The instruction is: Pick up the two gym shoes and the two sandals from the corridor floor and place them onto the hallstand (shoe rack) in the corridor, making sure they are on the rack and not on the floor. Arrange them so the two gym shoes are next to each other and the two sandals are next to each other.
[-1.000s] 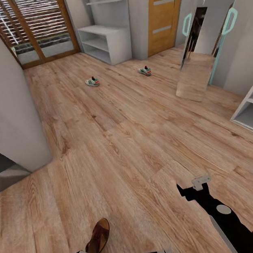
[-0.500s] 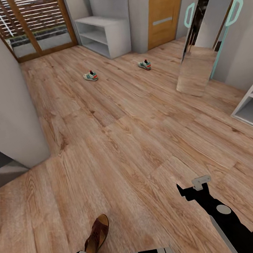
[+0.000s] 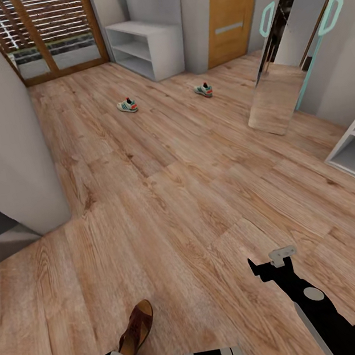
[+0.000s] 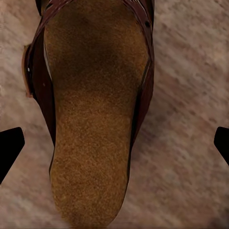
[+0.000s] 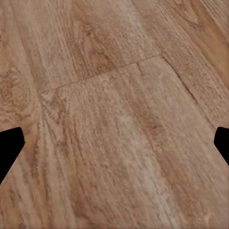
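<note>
Compared with half a second ago, the head view is nearly unchanged: the two gym shoes (image 3: pixel 127 105) (image 3: pixel 204 90) lie apart on the corridor floor (image 3: pixel 170 202) in front of the hallstand (image 3: pixel 147 49), in the same places. The left gripper (image 4: pixel 114 143) hovers with fingers spread wide over one sandal (image 3: pixel 136 329) lying near the robot. The right gripper (image 5: pixel 114 143) is also spread and empty above bare planks.

Black arms (image 3: pixel 324 314), pale grey tool brackets (image 3: pixel 282 253)
</note>
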Controlling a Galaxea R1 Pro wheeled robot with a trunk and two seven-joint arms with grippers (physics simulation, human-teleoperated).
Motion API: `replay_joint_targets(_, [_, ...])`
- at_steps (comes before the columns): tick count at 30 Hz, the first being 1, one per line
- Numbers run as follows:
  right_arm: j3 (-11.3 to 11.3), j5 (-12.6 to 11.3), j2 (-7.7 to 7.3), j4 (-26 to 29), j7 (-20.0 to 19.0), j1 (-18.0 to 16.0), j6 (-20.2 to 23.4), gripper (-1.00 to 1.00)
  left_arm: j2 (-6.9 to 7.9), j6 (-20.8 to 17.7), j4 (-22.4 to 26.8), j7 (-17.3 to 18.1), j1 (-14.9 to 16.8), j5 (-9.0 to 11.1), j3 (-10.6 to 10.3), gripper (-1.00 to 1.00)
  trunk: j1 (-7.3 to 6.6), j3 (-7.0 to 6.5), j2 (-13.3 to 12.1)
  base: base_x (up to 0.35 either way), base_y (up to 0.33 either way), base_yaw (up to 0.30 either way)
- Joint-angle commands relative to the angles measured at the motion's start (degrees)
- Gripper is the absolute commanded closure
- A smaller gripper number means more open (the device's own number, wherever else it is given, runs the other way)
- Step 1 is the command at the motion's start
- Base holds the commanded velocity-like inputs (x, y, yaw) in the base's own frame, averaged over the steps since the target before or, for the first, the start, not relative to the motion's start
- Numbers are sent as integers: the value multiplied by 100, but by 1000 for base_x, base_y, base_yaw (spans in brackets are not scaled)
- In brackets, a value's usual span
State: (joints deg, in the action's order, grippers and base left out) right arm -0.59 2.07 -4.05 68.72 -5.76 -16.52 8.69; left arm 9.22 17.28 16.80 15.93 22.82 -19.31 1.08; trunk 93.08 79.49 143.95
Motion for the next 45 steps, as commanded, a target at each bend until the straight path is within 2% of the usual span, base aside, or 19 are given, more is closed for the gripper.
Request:
replay_joint_targets(1, [-3,22,-2,10,-13,0,33,-100,0,21,0,15,3,-28,13,-100,-1,11,1,0,0,114])
replay_joint_targets(10, [-3,22,-3,10,-13,0,30,-100,23,21,24,15,5,-21,15,-100,-1,35,1,0,0,52])
replay_joint_targets(14, [-3,22,-5,10,-13,0,31,-100,25,21,25,15,9,-20,15,-100,9,125,7,0,0,3])
replay_joint_targets(35, [-3,22,-3,10,-13,0,31,-100,18,21,32,11,5,-20,15,-100,9,125,7,0,0,0])
replay_joint_targets(45, [-3,22,-6,10,-13,0,30,-100,24,21,31,7,11,-20,15,-100,35,346,20,0,0,0])
